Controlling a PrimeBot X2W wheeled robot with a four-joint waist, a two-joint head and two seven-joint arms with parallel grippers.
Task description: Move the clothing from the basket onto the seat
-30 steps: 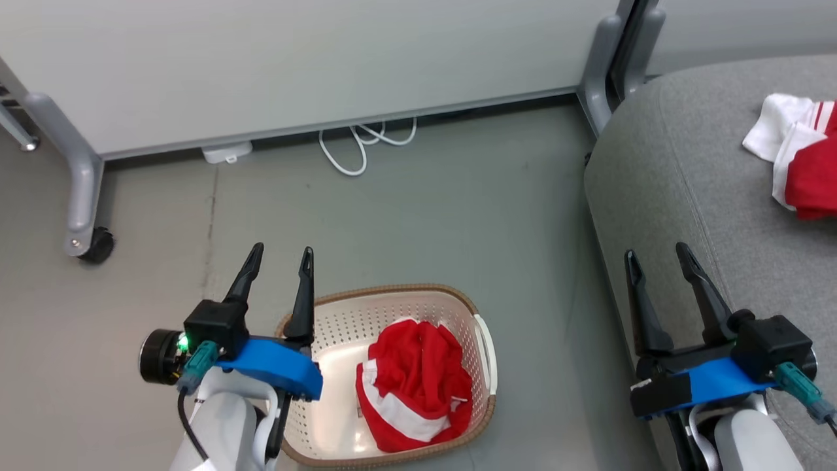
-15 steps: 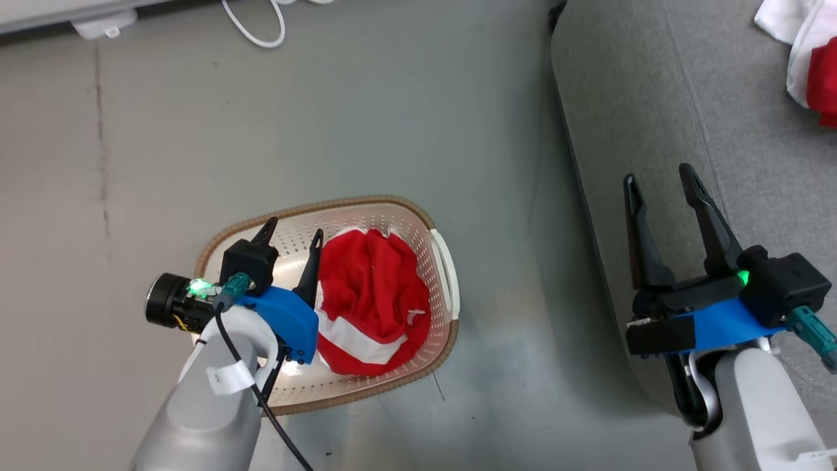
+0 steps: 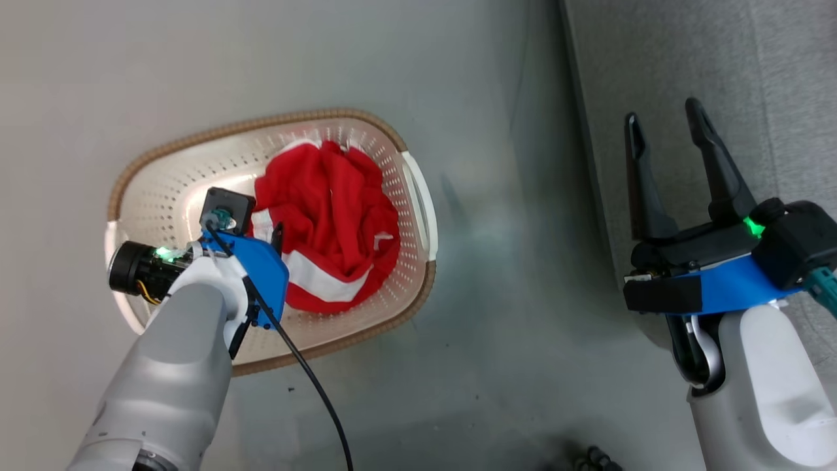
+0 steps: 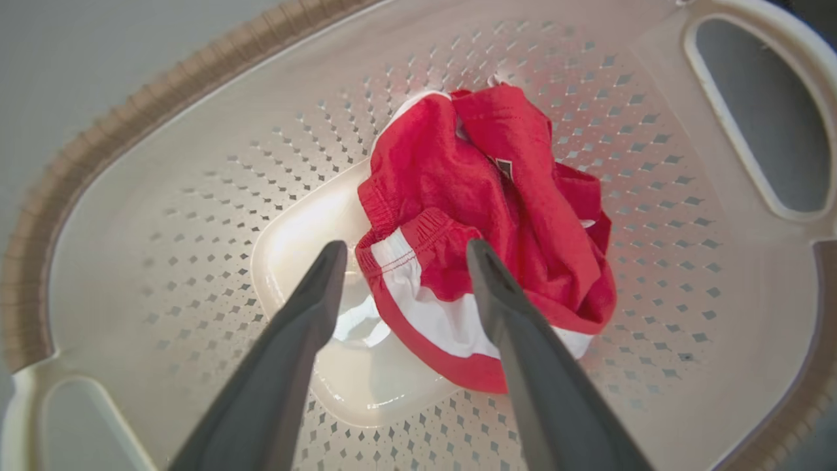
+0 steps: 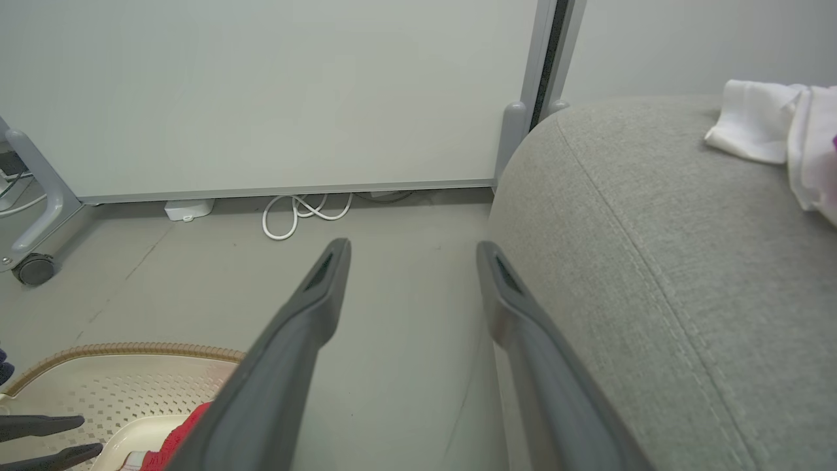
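Left gripper point(image 4: 405, 245), spread wide, hovers over soft, probably light clothing point(image 4: 484, 196) mid-frame; its bunched elastic hem point(image 4: 428, 226) looks easiest to pinch.

glossy plastic basket point(image 4: 196, 196), matt woven-fabric seat point(image 5: 686, 275)

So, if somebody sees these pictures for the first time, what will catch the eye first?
The crumpled red garment with white stripes stands out most, lying in the cream perforated plastic basket with a brown woven-look rim. The left claw reaches into the basket, open, its two dark fingers either side of the garment's white-striped edge. The right claw, also open, hangs by the edge of the grey fabric sofa cushion.
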